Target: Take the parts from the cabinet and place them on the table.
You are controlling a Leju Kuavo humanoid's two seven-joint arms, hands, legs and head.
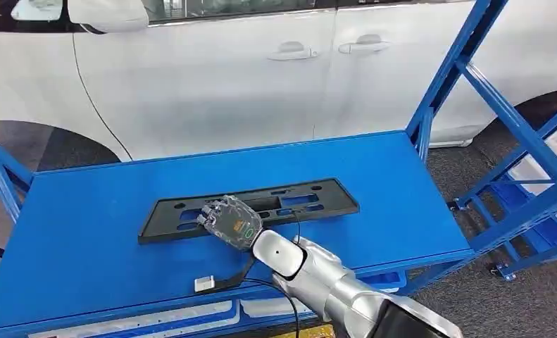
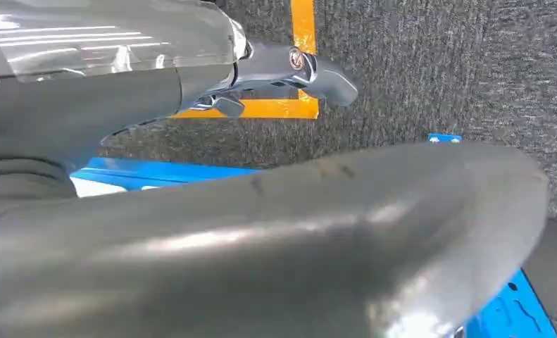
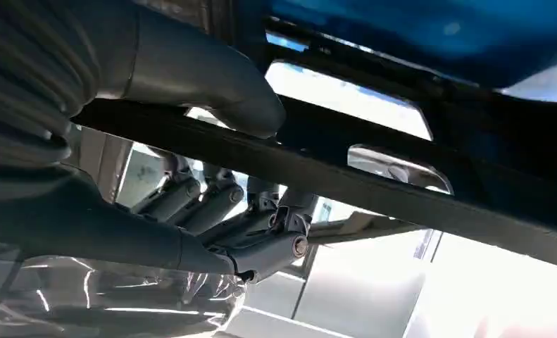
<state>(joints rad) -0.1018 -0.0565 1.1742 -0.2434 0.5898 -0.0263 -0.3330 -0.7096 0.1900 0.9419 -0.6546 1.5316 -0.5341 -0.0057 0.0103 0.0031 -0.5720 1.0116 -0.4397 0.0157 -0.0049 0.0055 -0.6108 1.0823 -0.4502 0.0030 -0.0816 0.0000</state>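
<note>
Nearest me, my right arm (image 1: 332, 285), silver with a white wrist joint, comes up from the lower edge; a black cable (image 1: 227, 280) with a small white plug (image 1: 204, 284) lies on the table just below the wrist. My right hand (image 1: 229, 222) sits on the black plate (image 1: 251, 208), wrapped in a clear cover with small orange and green marks on its back, too small to read. In the right wrist view the thick grey thumb (image 3: 212, 84) lies on one side of a black bar of the plate (image 3: 374, 190) and the dark fingers (image 3: 261, 232) curl on the other, so the hand is gripping it. The plate is long, flat, matte black plastic with rectangular cut-outs, lying across the middle of the smooth blue table (image 1: 85, 232). Left hand (image 2: 282, 67): fingers open, holding nothing. Beyond the table, a white car (image 1: 212, 77); right of the hand, a blue metal frame (image 1: 515, 127).
</note>
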